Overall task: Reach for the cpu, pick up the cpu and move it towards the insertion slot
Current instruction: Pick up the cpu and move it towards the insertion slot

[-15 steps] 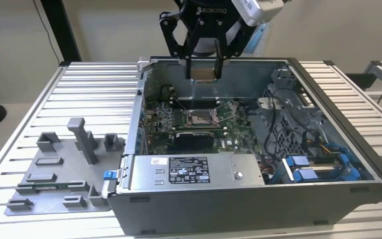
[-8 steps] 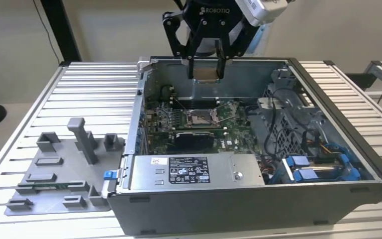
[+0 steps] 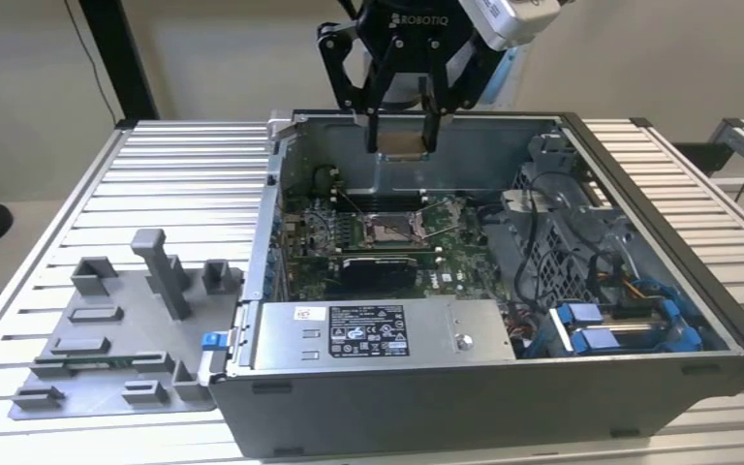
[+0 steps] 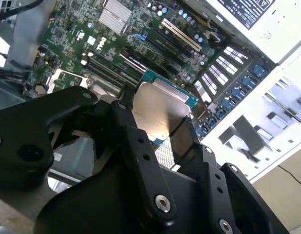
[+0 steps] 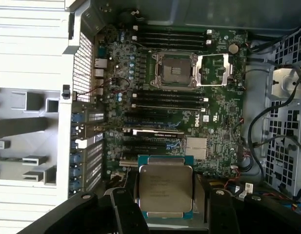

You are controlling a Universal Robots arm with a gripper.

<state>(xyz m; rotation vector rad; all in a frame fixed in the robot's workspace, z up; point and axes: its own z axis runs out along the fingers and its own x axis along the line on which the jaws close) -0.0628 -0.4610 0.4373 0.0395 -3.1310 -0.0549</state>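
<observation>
In the exterior view the hand (image 3: 403, 136) hangs above the open computer case (image 3: 502, 387), clamped on the cpu (image 3: 406, 143), which is in the air in front of the case's far wall, well above the insertion slot (image 3: 390, 229). The carry step is in hand; lowering would call for squaring the chip to the socket frame. The case sits on a slatted metal bench (image 3: 178, 174) beside a grey fixture tray (image 3: 113, 339), with a pale wall behind.

In the second wrist view the cpu (image 4: 157, 114) sits between black fingers (image 4: 135, 146).

In the first wrist view the cpu (image 5: 165, 187) lies well apart from the insertion slot (image 5: 172, 70) across the green board (image 5: 213, 122).
</observation>
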